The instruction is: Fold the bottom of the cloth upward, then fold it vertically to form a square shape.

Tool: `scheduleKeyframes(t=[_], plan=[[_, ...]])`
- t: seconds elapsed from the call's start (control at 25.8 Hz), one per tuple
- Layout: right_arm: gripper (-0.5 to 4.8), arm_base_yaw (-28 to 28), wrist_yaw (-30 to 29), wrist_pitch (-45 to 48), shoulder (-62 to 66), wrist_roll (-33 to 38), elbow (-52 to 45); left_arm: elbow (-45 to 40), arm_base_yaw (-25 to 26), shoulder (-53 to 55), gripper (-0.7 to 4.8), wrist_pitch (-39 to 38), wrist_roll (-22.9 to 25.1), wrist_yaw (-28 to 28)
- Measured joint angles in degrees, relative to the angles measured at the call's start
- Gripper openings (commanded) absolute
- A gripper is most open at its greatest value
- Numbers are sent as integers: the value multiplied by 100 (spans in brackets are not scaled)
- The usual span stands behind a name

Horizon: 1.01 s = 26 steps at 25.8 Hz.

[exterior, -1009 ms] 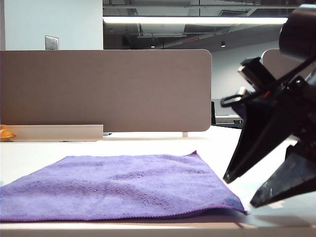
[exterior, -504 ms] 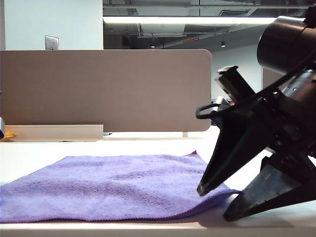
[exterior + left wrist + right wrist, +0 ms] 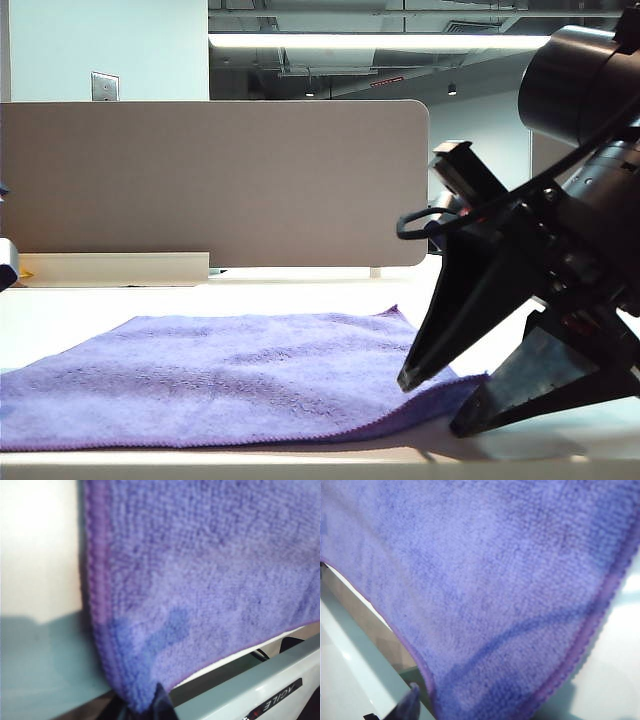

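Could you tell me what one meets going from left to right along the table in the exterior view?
The cloth → the right gripper, its fingers straddling the cloth's near right corner.

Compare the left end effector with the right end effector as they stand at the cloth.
1. The right end effector looms large in the exterior view. Of the left end effector, just two dark fingertips show in its wrist view.
2. The right one's jaws are plainly apart, one above and one below the purple cloth's near right corner. The left one's opening is narrow.

Shared: each sits at a corner of the cloth.
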Motion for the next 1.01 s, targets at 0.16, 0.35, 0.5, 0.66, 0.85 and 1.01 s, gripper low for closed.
scheduleKeyframes(t=[0.16, 0.35, 0.5, 0.66, 0.85, 1.01], plan=[[211, -105, 116, 20, -7, 2, 11, 0, 0, 0, 79, 35, 15, 13], [209, -273, 120, -76, -17, 0, 24, 0, 0, 0, 79, 68, 15, 15], [175, -361, 81, -254, -37, -33, 37, 0, 0, 0, 79, 142, 15, 13], [136, -361, 184, -566, -157, -160, 35, 0, 0, 0, 79, 232, 15, 13], [135, -363, 249, -752, -247, -173, 17, 0, 0, 0, 79, 284, 13, 13], [136, -363, 245, -732, -234, -173, 17, 0, 0, 0, 79, 284, 13, 13]])
